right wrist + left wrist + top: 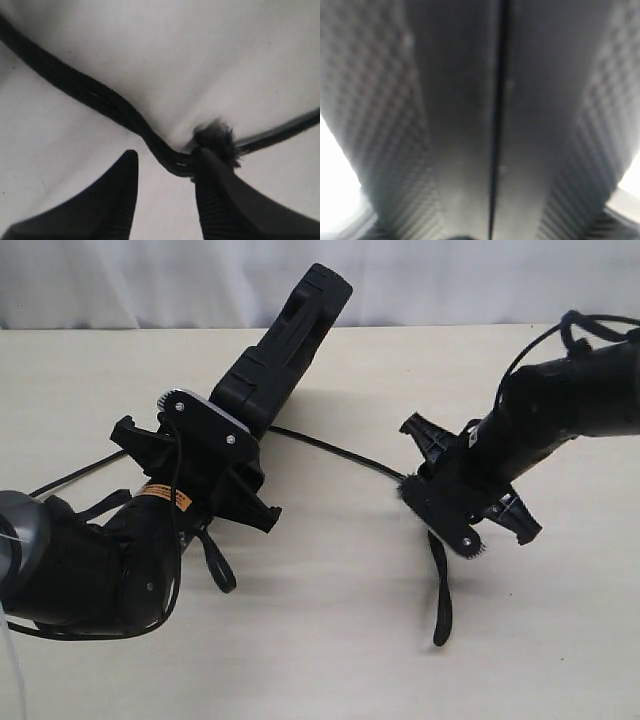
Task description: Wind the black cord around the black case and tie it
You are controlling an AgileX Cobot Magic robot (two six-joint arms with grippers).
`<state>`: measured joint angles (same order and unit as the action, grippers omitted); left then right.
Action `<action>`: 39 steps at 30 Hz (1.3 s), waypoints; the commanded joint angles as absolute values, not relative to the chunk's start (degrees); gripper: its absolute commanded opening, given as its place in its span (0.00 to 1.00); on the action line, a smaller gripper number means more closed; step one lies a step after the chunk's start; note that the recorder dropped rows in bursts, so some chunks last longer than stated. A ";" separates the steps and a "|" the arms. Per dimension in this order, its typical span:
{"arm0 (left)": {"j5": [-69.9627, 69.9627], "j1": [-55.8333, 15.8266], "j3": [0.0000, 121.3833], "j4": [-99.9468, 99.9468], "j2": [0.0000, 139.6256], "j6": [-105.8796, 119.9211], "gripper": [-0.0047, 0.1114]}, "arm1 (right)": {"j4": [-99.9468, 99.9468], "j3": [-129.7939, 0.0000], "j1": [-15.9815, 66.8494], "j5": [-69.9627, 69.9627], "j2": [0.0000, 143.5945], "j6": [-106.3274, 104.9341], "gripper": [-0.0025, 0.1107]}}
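The black case (295, 335) (243, 400) is tilted up off the table, its handle slot at the far end, and my left gripper is shut on its near end. Its blurred surface (465, 125), split by a dark seam, fills the left wrist view. The black cord (335, 448) runs from under the case across the table to its fuzzy knot (404, 487); the doubled loop end (440, 590) trails toward the front. My right gripper (166, 154) is part shut low over the table. The cord (100, 97) bends round one fingertip (207, 162), with the knot (215, 140) beside it.
Another stretch of the cord (70, 475) shows left of the left arm. The pale table (330, 640) ends at a far edge by a white backdrop (120, 280). Thin robot wires (545, 335) loop above the right arm.
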<state>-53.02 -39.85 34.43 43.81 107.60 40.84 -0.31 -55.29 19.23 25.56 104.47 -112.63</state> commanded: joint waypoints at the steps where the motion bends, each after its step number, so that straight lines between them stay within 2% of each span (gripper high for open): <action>1: -55.18 -39.70 34.81 42.51 106.99 40.43 0.04 | 12.46 -54.97 20.82 21.80 106.98 -109.93 0.34; 7: -55.18 -39.70 34.81 42.51 106.99 40.43 0.04 | 12.46 -54.97 23.56 18.13 112.14 -109.83 0.33; 8: -55.09 -39.70 34.81 42.51 106.99 40.43 0.04 | 12.46 -54.97 24.84 17.86 112.26 -107.71 0.25; 9: -55.09 -39.70 34.81 42.51 106.99 40.43 0.04 | 12.46 -54.97 25.48 19.05 112.14 -104.02 0.08; 10: -55.09 -39.70 34.81 42.51 106.99 40.43 0.04 | 11.16 -54.97 25.48 21.72 111.90 -102.07 0.06; 16: -55.07 -39.70 34.81 42.63 106.99 40.43 0.04 | -20.64 -54.97 24.21 27.10 101.08 -101.45 0.06; 19: -55.07 -39.70 34.81 43.88 106.99 40.43 0.04 | -39.14 -54.97 17.02 31.64 100.64 -101.57 0.06; 22: -54.69 -39.70 34.81 43.86 106.99 40.43 0.04 | -48.15 -54.97 11.04 31.43 100.64 -100.76 0.06; 29: -52.65 -39.70 34.81 38.15 106.99 40.43 0.04 | -50.27 -54.97 10.12 25.76 100.88 -79.29 0.06; 35: -52.54 -39.70 34.81 35.87 106.99 40.59 0.04 | -48.60 -57.04 10.12 37.91 102.95 -73.83 0.06; 39: -52.54 -39.70 34.81 34.44 106.99 40.74 0.04 | -41.71 -64.64 10.12 48.61 106.76 -64.01 0.06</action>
<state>-51.56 -39.41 34.43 37.25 107.60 40.95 -42.86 -62.95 10.42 46.77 106.05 -65.68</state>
